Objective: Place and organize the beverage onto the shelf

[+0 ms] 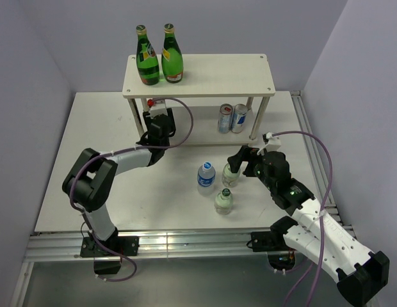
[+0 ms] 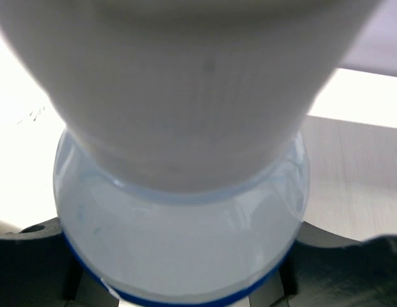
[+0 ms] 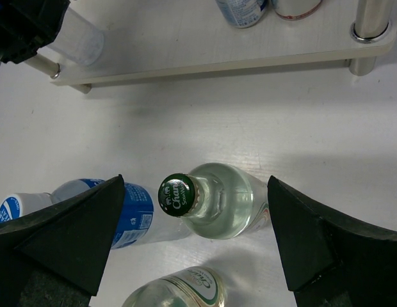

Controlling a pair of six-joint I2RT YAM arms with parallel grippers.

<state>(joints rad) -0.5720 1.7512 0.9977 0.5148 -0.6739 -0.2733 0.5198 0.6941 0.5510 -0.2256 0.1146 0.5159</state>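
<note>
Pinches a clear, white-capped plastic bottle (image 2: pixel 179 243) in the left gripper (image 1: pixel 156 114) at the lower board of the pale wood two-tier shelf (image 1: pixel 211 73) at the table's far side. Spreads the right gripper (image 3: pixel 197 192) wide around an upright, green-capped clear glass bottle (image 3: pixel 218 204), fingers clear of it.

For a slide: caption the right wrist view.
Open right gripper straddling a green-capped clear glass bottle before the pale wood shelf.
</note>
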